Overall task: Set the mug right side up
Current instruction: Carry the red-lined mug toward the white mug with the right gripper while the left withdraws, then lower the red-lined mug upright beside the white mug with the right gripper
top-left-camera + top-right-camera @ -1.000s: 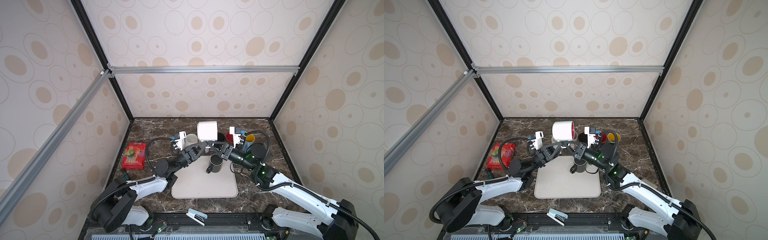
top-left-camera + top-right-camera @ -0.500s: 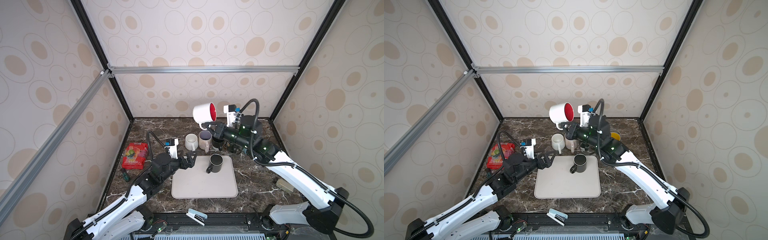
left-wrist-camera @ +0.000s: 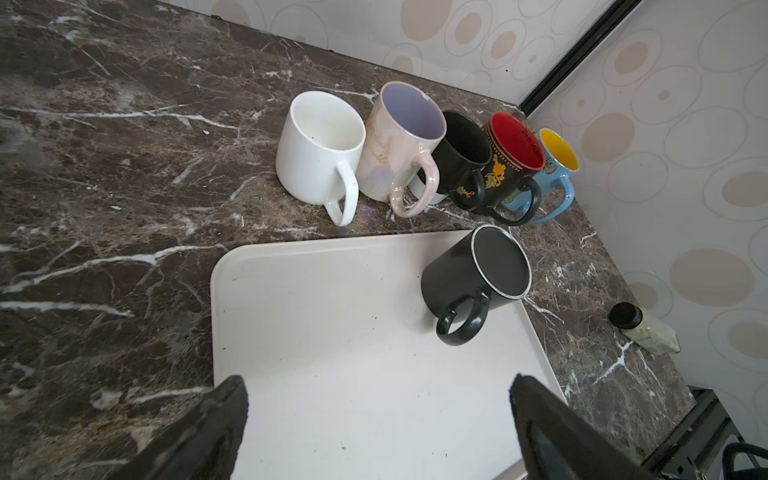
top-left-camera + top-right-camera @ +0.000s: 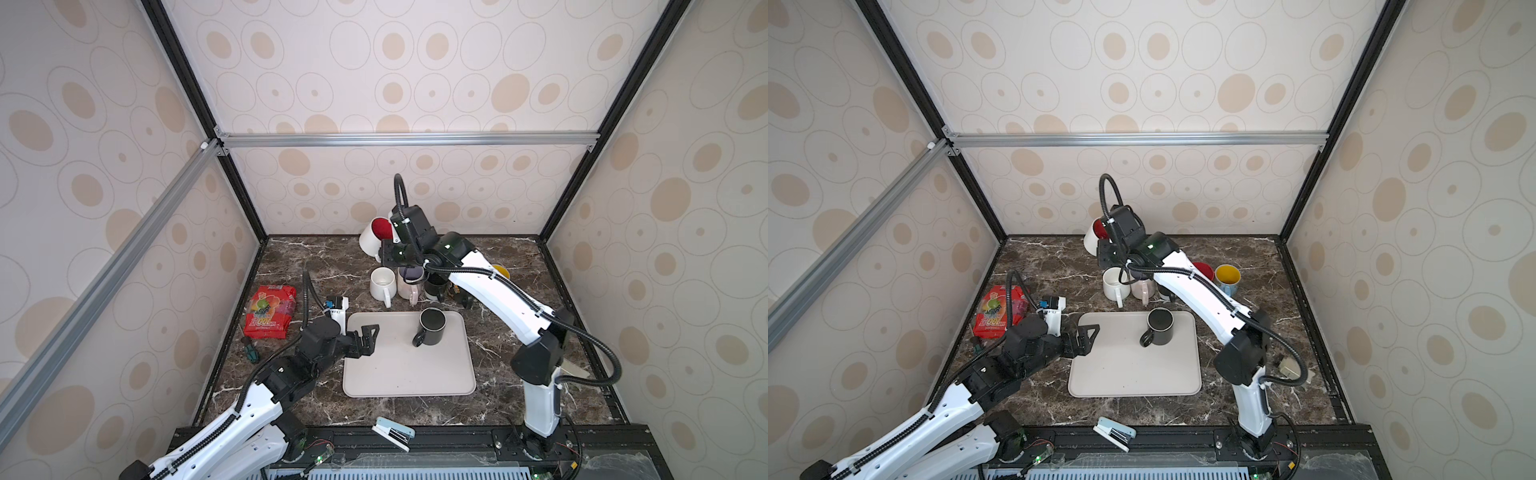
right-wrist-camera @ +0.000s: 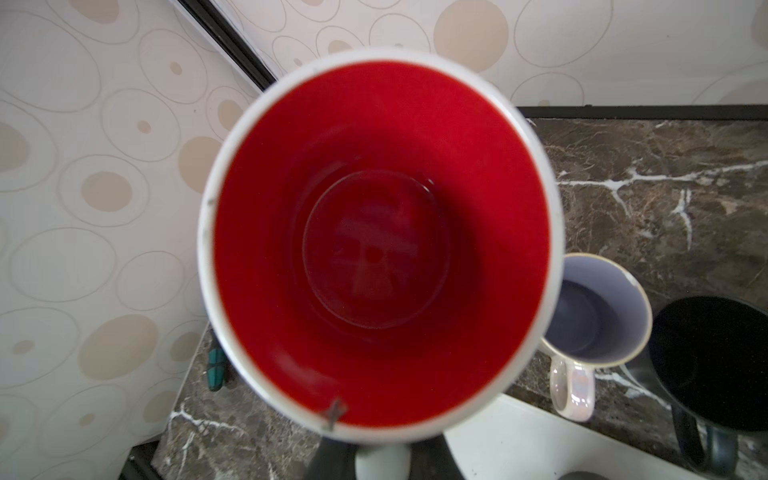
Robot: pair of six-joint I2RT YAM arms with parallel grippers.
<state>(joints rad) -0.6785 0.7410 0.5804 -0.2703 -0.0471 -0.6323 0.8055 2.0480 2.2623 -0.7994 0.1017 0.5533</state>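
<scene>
**Top views: right arm (image 4: 490,286) alone now holds the white mug (image 4: 369,246), raised at the back**

A dark marble table (image 4: 316,266) fills a walled cell, with a pale tray (image 4: 399,374) lying in the middle. The right arm stretches to the back wall. The left arm (image 4: 257,399) lies low by the tray's left edge.

A second ago both grippers met at the white mug, near the tray's far edge. Now the mug, red inside, hangs in the air over the back of the table, behind a row of upright mugs (image 4: 382,282). It is tilted, with its mouth turned up toward the right wrist camera.

The right gripper (image 5: 382,461) is clamped tight on what looks like the handle. The left gripper (image 4: 365,340) has let go and drawn back. Its jaws stand wide apart and hold nothing.

The handover looks complete, so the turn seems nearly made. What probably remains is to level the mug and set it on its base. A black mug (image 4: 432,328) stands on the tray.
</scene>
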